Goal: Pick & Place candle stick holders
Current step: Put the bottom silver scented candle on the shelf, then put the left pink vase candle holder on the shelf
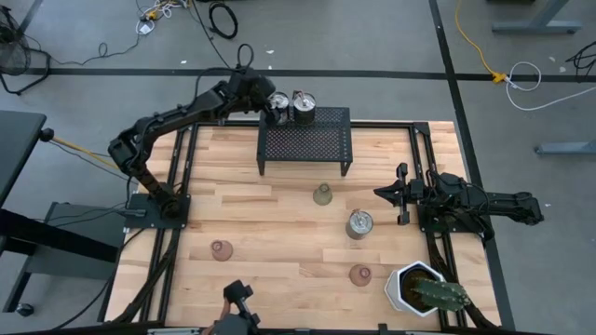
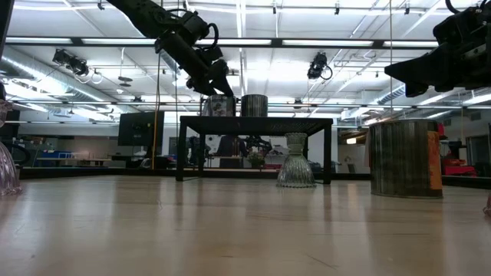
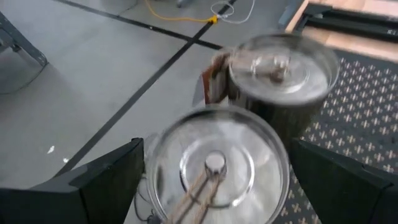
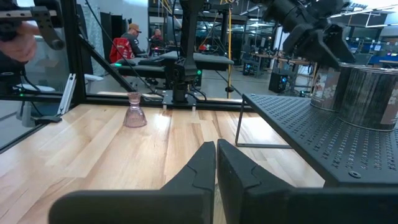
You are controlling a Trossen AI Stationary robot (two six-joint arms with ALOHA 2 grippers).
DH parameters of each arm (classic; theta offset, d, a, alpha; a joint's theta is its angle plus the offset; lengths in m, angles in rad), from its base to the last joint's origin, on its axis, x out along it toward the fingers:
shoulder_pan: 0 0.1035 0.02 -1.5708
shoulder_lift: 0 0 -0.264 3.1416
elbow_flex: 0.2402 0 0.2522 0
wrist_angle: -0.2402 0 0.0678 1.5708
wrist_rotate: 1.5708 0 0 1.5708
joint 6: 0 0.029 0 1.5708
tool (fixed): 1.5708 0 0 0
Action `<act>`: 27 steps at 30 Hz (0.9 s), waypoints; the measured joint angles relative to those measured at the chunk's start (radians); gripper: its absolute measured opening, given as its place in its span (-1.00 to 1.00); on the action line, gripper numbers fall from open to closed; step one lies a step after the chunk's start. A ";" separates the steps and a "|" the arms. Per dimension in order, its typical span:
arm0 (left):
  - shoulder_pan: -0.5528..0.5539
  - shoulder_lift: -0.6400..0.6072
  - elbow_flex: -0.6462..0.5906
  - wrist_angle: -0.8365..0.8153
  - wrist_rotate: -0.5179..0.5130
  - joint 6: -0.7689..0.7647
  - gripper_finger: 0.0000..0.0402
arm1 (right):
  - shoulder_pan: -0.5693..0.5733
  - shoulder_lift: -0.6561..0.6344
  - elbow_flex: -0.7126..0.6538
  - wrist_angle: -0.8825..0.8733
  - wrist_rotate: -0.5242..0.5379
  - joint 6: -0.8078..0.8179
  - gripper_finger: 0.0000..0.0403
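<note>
Candle stick holders: left gripper [image 1: 271,109], at top centre, straddles a silvery holder [image 1: 277,102] wide open on the rack [image 1: 304,144]; retreating carelessly could tip it. Right gripper [image 1: 384,193] idles shut, empty.

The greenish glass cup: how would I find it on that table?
Start at the black mesh rack on the table's far side. Just in front of it, alone on bare wood, stands the olive-green cup. The other glass cups are pink and sit nearer the front edge.

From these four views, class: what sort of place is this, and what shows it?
Probably a robotics lab or workshop in a large industrial hall. A wooden table carries two mounted robot arms, cables trail over a taped concrete floor, and exposed ceiling lights hang above workstations where people sit.
</note>
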 joint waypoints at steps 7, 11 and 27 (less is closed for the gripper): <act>0.000 -0.002 0.050 -0.003 -0.010 0.000 0.99 | 0.000 0.000 0.000 0.000 0.000 0.000 -0.90; 0.000 -0.002 0.093 -0.043 -0.010 0.001 0.99 | 0.000 0.000 0.000 0.000 0.000 0.000 -0.90; 0.000 -0.002 0.281 -0.335 -0.012 0.027 0.98 | 0.000 0.000 0.000 0.000 0.000 0.000 -0.90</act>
